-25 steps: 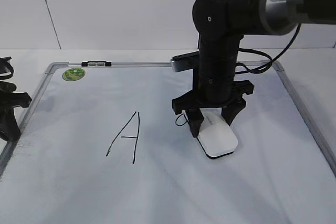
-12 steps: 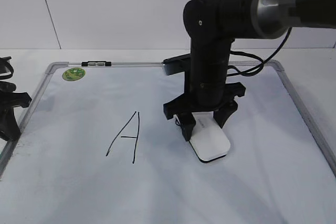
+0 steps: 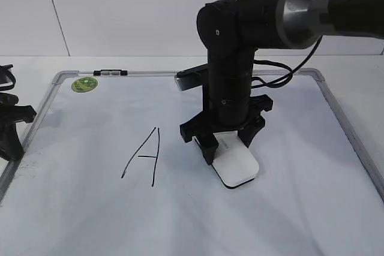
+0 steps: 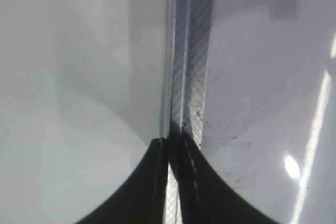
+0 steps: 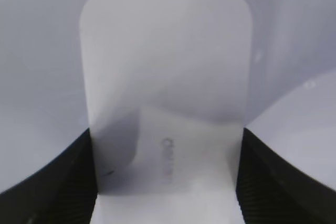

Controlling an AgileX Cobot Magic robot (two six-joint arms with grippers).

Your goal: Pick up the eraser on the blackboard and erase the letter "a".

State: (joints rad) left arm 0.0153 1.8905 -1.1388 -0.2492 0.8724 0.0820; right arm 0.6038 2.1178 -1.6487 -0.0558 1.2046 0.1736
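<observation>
My right gripper (image 3: 228, 145) is shut on the white eraser (image 3: 236, 167), which rests flat on the blackboard (image 3: 78, 208) right of centre. In the right wrist view the eraser (image 5: 165, 72) fills the space between both black fingers (image 5: 165, 182), grey lettering on top, with the board (image 5: 37, 51) around it. The lowercase letter "a" does not show; the gripper and eraser cover its place. A tall capital "A" (image 3: 144, 157) stands to the left of the eraser. My left gripper (image 4: 170, 145) is shut and empty over the board's left frame (image 4: 191, 51); it also shows at the left edge of the exterior view (image 3: 9, 130).
A round green sticker (image 3: 84, 84) and a small black-and-silver clip (image 3: 111, 73) sit at the board's top left. The silver frame (image 3: 354, 142) bounds the board on the right. A white wall stands behind.
My right gripper has slid the eraser to the left across the board, over the spot where a bit of black marker showed beside it. The left arm has not moved.
</observation>
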